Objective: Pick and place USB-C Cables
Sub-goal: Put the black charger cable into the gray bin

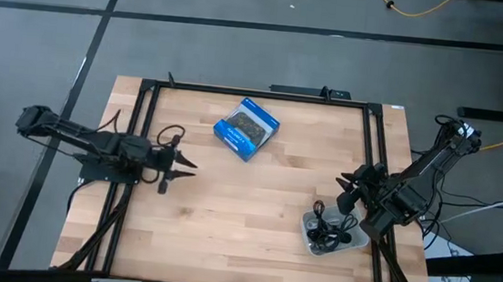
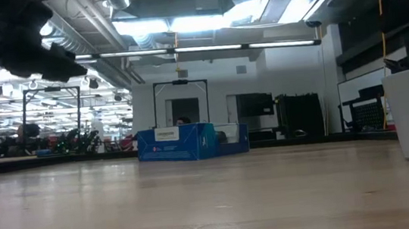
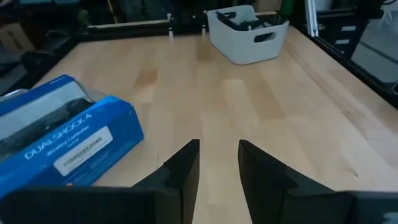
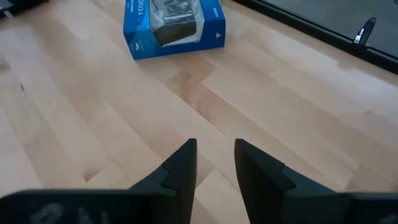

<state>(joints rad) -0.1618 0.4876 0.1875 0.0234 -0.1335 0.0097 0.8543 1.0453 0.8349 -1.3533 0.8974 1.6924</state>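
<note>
Black USB-C cables (image 1: 331,228) lie tangled inside a pale grey bin (image 1: 352,241) at the table's near right; the left wrist view shows them as dark loops (image 3: 241,21) over the bin's rim. My left gripper (image 1: 190,166) hovers over the table's left side, pointing toward the right edge, open and empty (image 3: 217,163). My right gripper (image 1: 344,187) hangs just beyond the bin's far side, pointing toward the table's left and slanting down, open and empty (image 4: 214,163). No cable lies on the bare wood in any view.
A blue-and-black box (image 1: 246,128) lies flat at the table's far middle, between the two grippers (image 3: 62,140) (image 4: 173,25). A dark frame (image 1: 143,131) runs along the table's left, far and right edges. Bare wood (image 1: 245,213) stretches across the middle and near side.
</note>
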